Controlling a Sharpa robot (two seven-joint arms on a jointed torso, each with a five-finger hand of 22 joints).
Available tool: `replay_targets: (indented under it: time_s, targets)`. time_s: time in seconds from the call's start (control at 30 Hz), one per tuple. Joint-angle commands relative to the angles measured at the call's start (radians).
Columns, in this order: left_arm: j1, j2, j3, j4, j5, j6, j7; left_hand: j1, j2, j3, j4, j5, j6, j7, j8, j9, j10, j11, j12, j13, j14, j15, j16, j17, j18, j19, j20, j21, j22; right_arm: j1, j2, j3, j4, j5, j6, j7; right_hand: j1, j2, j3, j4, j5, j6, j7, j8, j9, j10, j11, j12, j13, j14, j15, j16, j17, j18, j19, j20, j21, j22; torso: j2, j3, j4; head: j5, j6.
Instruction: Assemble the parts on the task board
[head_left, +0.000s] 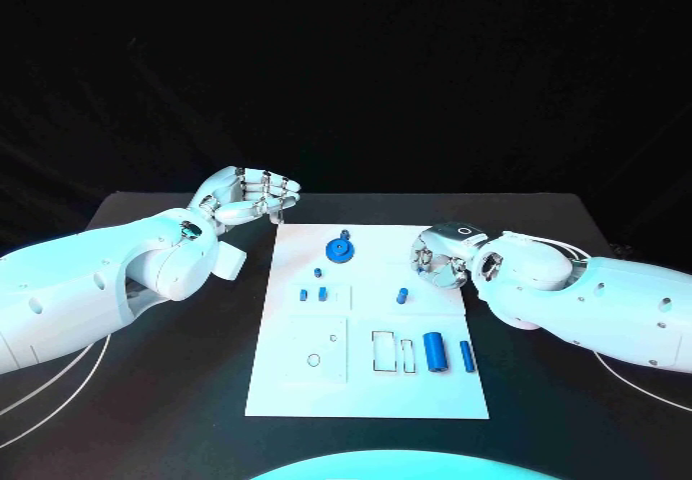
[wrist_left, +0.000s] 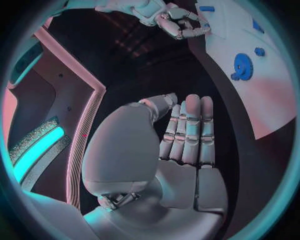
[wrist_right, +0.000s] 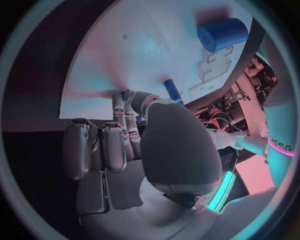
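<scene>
The white task board (head_left: 433, 400) lies in the middle of the black table. On it are a blue gear (head_left: 339, 248), several small blue parts (head_left: 325, 294), a blue peg (head_left: 402, 295), and a thick blue cylinder (head_left: 434, 352) beside a thinner one (head_left: 467, 355). My right hand (head_left: 443, 256) hovers at the board's right edge, fingers curled in. In the right wrist view its thumb and a finger pinch a small blue part (wrist_right: 127, 94), with a blue cylinder (wrist_right: 172, 90) just beyond. My left hand (head_left: 254, 195) is off the board's far left corner, fingers (wrist_left: 190, 130) partly bent and holding nothing.
Outlined slots (head_left: 384, 350) and a square recess with a small hole (head_left: 315, 357) mark the board's near half. Bare black table (head_left: 173, 400) lies on both sides of the board. The left wrist view shows the gear (wrist_left: 242, 66) and my right hand (wrist_left: 178, 22) across the board.
</scene>
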Motion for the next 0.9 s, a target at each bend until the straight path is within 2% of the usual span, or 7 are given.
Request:
replay_targets:
  time_s: [0.03, 0.33, 0.9]
  targets:
    - [0.001, 0.0, 0.001, 0.004, 0.005, -0.002, 0.012, 0.0, 0.009, -0.007, 0.0, -0.003, -0.007, 0.003, -0.004, 0.002, -0.011, 0.0, 0.003, -0.002, 0.001, 0.001, -0.005, -0.002, 0.015, -0.002, 0.0, -0.005, -0.002, -0.009, 0.001, -0.006, 0.007, -0.036, 0.008, -0.025, -0.004, 0.006, 0.004, -0.01, 0.013, 0.001, 0.003, 0.002, 0.003, 0.027, -0.021, -0.008, -0.004, 0.056, -0.007, -0.002, 0.005, -0.02, 0.032, -0.006, 0.003, 0.206, -0.001, -0.0002, 0.0002, -0.001, 0.0]
    - [0.001, 0.0, 0.001, 0.004, 0.004, -0.003, 0.008, -0.001, 0.009, -0.01, -0.001, -0.002, -0.011, 0.004, -0.006, 0.001, -0.019, 0.002, 0.001, -0.003, 0.0, 0.003, -0.007, -0.003, 0.015, -0.002, 0.001, -0.007, -0.003, -0.005, -0.015, -0.005, 0.04, -0.034, -0.061, -0.032, -0.018, 0.004, 0.014, -0.023, 0.027, 0.001, 0.004, 0.002, 0.009, 0.034, -0.021, -0.02, -0.006, 0.055, -0.007, -0.003, 0.001, -0.022, 0.034, -0.004, 0.011, 0.209, -0.001, -0.0003, -0.0006, -0.001, 0.001]
    - [0.001, 0.002, 0.001, 0.0, 0.004, 0.001, 0.005, -0.002, 0.009, -0.012, -0.001, -0.002, -0.013, 0.005, -0.007, 0.002, -0.025, 0.004, 0.001, -0.004, -0.001, 0.004, -0.009, -0.003, 0.014, -0.003, 0.002, -0.009, -0.005, 0.038, -0.067, 0.005, 0.126, 0.015, -0.107, -0.023, -0.03, 0.0, 0.015, -0.027, 0.029, 0.002, 0.004, 0.003, 0.013, 0.038, -0.021, -0.026, -0.007, 0.055, -0.008, -0.002, 0.001, -0.023, 0.038, -0.003, 0.02, 0.212, -0.002, -0.0008, -0.0001, -0.002, 0.007]
